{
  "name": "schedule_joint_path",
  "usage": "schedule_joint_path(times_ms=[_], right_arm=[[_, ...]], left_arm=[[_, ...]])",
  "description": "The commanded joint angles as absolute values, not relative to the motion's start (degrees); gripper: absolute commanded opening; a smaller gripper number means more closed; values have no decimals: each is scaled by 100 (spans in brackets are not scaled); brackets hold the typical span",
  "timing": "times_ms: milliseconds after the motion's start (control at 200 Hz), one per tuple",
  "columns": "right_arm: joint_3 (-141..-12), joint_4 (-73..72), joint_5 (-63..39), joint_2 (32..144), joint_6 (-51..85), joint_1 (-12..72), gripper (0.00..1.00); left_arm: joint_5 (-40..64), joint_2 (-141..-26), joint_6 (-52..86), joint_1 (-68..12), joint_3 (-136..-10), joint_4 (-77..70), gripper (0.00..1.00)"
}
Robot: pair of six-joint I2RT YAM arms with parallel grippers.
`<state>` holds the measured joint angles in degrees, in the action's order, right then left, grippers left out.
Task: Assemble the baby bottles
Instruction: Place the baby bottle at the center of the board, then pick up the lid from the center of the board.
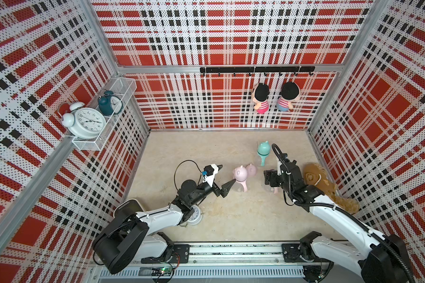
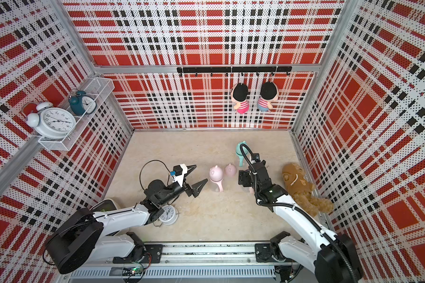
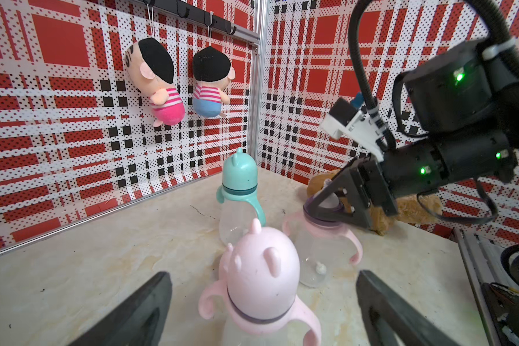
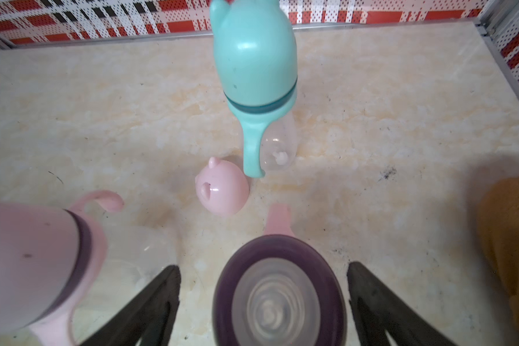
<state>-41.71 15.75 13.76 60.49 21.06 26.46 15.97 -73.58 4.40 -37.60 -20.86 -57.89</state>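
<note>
A small white alarm clock (image 1: 194, 216) lies on the tabletop (image 1: 231, 220) at the left, partly under the left arm. Just right of it the left end effector (image 1: 228, 173) hangs with its jaws spread wide and nothing between them, pointing at the first pink bottle (image 1: 241, 176). This bottle stands upright with its handled ring and eared dome cap on, close in front of the fingertips but not touched by them. Just beside it, slightly farther back, a loose pink dome cap (image 1: 251, 169) sits alone on the tabletop. Farther back and to the right stands the teal bottle (image 1: 263, 150), upright and fully capped, with one handle hanging down toward the loose cap. Next comes the second pink bottle (image 3: 321, 239), upright with its dark collar and clear nipple fitted and no cap on it. The right end effector (image 4: 264, 268) hangs directly over it. Its jaws are apart and straddle the collar, and its wrist view shows a strip of tabletop on each side, so it grips nothing. At the far right a brown plush toy (image 1: 317, 182) lies along the wall, beside the right arm.
</note>
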Motion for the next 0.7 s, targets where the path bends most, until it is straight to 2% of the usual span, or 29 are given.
schedule_joint_path(times_ms=[0, 261, 491, 696], right_arm=[[-4571, 2233, 1416, 6039, 2072, 2602, 89], [-5379, 2864, 1213, 6179, 1736, 2606, 89], [-6407, 3653, 354, 6926, 1214, 2640, 85], [-7034, 3937, 414, 7644, 945, 2988, 83]], left_arm=[[1563, -7414, 376, -3796, -2233, -5766, 98], [1521, -7401, 380, -3792, -2256, -5705, 98], [1495, -7332, 489, -3717, -2269, -5630, 98], [1317, -7241, 535, -3701, -2283, -5461, 98]])
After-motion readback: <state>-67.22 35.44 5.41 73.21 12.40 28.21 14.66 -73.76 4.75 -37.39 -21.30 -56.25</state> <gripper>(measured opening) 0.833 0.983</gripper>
